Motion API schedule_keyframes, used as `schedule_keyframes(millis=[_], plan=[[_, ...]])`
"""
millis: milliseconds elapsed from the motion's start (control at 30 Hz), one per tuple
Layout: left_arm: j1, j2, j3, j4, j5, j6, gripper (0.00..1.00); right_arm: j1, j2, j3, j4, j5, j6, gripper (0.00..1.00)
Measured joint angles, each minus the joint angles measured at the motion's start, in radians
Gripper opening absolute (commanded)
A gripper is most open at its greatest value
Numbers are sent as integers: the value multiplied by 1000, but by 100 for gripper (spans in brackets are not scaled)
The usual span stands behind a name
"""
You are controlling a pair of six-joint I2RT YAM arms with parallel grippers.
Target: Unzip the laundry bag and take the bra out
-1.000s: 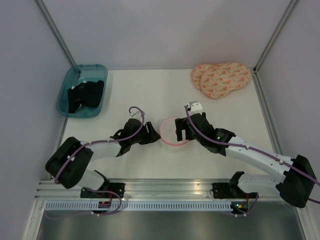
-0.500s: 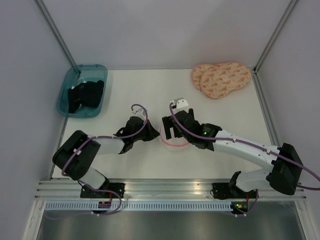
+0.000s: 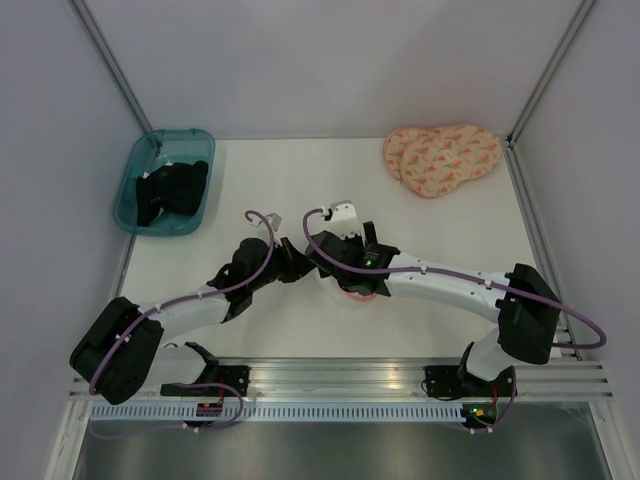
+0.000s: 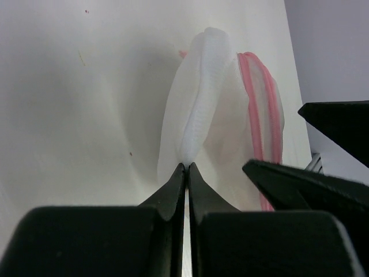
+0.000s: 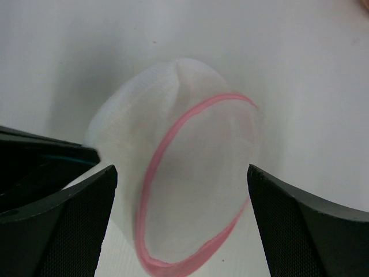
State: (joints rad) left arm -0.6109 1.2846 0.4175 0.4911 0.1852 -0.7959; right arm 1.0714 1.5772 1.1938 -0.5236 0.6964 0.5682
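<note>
Left hand (image 4: 187, 167) pinches the laundry bag (image 5: 173, 104), right hand (image 5: 180, 171) spread; bin (image 3: 127, 196) holds black clothing (image 3: 170, 190).

Laundry bag (image 3: 352, 291) on table (image 3: 300, 185) centre, bin (image 3: 186, 146) back left, pad (image 3: 441, 158) back right

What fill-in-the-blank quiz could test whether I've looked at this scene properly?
The left gripper is pinched ____ on the laundry bag.
The right gripper hangs over it, jaws ____.
The black clothing lies in a ____ bin.
Missing words: shut; open; teal.
</note>
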Motion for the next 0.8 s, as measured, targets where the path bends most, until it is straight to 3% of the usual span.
schedule_keyframes(millis=[233,533,633,800], plan=[[0,-45,-34,-23,-6,0,2,-63,-44,-73,-146,142,145,98],[1,-75,-120,-49,-51,-1,2,-148,-296,-161,-436,319,357,98],[1,-88,-139,-52,-57,-7,2,-150,-353,-180,-380,293,303,98],[1,-93,-141,-56,-61,-9,2,-151,-436,-326,-98,53,119,98]])
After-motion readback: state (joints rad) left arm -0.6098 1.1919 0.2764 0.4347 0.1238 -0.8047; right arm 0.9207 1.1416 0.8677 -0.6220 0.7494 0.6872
